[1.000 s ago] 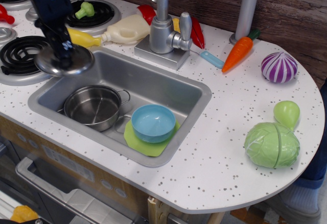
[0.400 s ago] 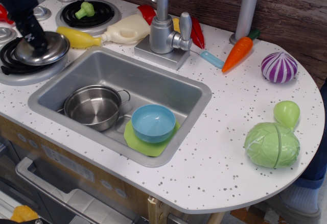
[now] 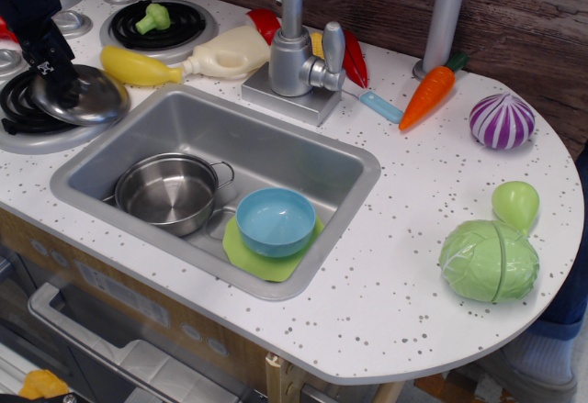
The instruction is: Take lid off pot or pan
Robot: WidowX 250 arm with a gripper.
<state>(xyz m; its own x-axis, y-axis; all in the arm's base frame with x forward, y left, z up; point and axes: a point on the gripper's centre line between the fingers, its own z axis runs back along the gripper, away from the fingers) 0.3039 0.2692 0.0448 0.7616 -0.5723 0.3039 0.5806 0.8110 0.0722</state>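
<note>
a toy play kitchen: speckled tabletop [image 3: 404,265] with steel sink [image 3: 276,155], faucet [image 3: 294,45], coil burners [image 3: 165,22], plastic vegetables.

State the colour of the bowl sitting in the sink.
Light blue bowl, clearest in the observation.image view.

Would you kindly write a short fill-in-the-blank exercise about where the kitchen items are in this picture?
1. The pot sits inside the ____.
2. The lid is above the front stove ____, under the gripper.
3. The blue bowl rests on a ____ plate.
4. Beside the purple onion lies an orange ____.

Answers: sink; burner; green; carrot
</note>
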